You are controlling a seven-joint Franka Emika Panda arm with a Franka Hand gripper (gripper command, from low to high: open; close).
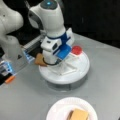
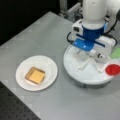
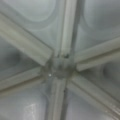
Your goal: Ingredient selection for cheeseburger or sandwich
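Note:
On the white paper plate [image 2: 47, 65] lies the sandwich [image 2: 35, 75]: a tan bread square with a yellow cheese square on top, also seen low in a front view as the sandwich [image 1: 78, 115]. My gripper [image 2: 92, 53] hangs low over the middle of the white divided tray [image 2: 82, 77]; its fingers are hidden behind the hand. The wrist view shows only the tray's hub [image 3: 56, 68] and divider ribs, very close. Ingredients in the tray: a red disc [image 2: 113, 69], green lettuce [image 2: 116, 52] and a tan bread square [image 1: 40, 60] beside my gripper [image 1: 53, 61]. No patty shows.
The robot's white base [image 1: 11, 47] stands at a front view's left, with a small orange item [image 1: 10, 79] near it. A dark perforated surface [image 2: 15, 107] borders the grey table at a front view's bottom left.

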